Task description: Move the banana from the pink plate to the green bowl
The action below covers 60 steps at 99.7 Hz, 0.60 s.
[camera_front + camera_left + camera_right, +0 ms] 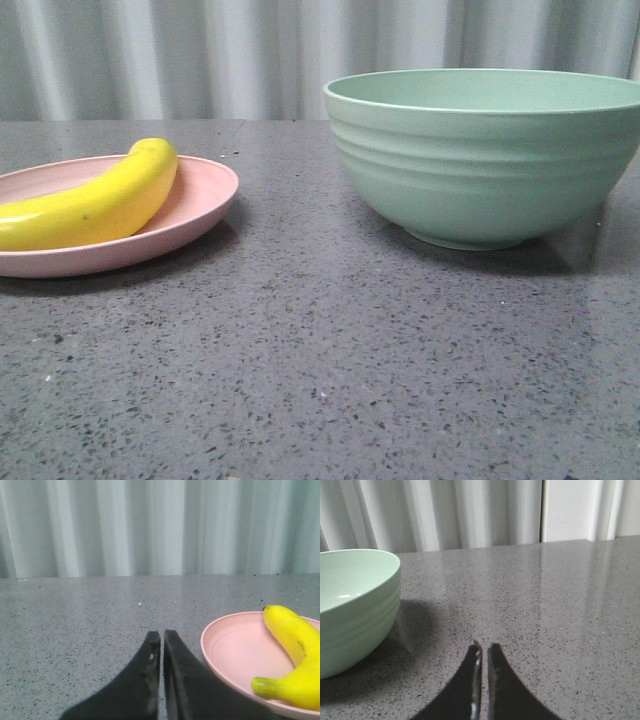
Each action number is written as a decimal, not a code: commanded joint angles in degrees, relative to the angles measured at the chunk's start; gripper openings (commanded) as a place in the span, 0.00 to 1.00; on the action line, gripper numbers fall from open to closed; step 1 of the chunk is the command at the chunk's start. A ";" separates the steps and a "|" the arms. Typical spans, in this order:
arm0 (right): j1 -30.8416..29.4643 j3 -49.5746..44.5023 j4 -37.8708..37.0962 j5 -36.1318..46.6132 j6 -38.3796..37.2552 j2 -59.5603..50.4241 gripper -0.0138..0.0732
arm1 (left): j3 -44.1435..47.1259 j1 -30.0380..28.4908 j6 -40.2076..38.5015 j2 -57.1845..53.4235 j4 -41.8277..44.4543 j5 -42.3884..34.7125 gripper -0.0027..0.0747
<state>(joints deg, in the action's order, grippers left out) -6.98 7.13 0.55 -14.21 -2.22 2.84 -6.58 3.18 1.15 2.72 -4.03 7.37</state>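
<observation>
The yellow banana (95,205) lies in the pale-pink plate (205,205) at the left of the front view. The mint-green ridged bowl (490,165) stands at the right, empty as far as its inside shows. In the left wrist view my left gripper (162,636) is shut and empty, low over the table beside the plate (235,650) holding the banana (295,660). In the right wrist view my right gripper (484,648) is shut and empty, beside the bowl (355,610). Neither gripper shows in the front view.
A grey speckled stone tabletop (320,370) carries the plate and the bowl, with a stretch of bare surface between them. A pale pleated curtain (230,55) hangs behind the table's far edge.
</observation>
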 commanded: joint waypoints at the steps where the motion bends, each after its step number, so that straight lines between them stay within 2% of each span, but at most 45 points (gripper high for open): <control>1: -0.46 5.37 0.09 0.53 0.58 4.38 0.09 | -5.23 -0.23 -0.48 4.76 -0.55 -2.67 0.01; 25: -0.46 14.13 1.72 -1.28 0.58 16.09 0.08 | -12.80 -0.23 -0.48 17.36 -0.55 -3.30 0.01; 39: -0.46 15.27 3.02 0.65 0.58 20.75 0.08 | -13.45 -0.23 -0.48 23.48 -0.55 -8.35 0.02; 46: -0.46 15.27 3.02 -0.05 0.58 21.99 0.08 | -13.45 -0.23 -0.48 25.59 -0.55 -11.36 0.11; 60: -0.46 15.27 3.02 -0.39 0.58 23.34 0.08 | -13.45 -0.23 -0.48 28.12 -0.55 -17.33 0.50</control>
<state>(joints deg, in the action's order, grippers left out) -6.98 20.24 3.49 -18.76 -2.22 24.89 -17.89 3.18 1.15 29.25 -4.03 -1.25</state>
